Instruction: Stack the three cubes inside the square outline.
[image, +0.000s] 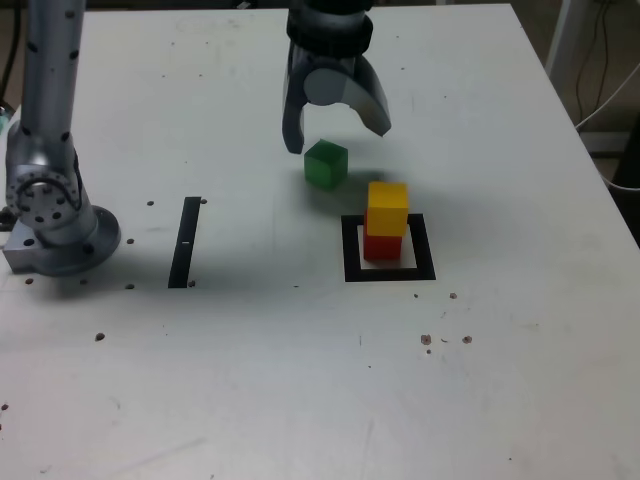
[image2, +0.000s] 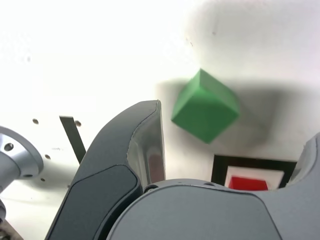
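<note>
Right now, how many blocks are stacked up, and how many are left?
Two are done: the yellow cube sits on the red cube inside the square outline. The open tool hovers above the green cube, holding nothing. Left: grab the green one from the table and put it on top.

The flat white table (image: 300, 380) carries a matte green cube (image: 326, 163) and a thin black strip (image: 186, 241). A black square outline (image: 389, 272) lies flat, holding a red cube (image: 382, 245).
</note>
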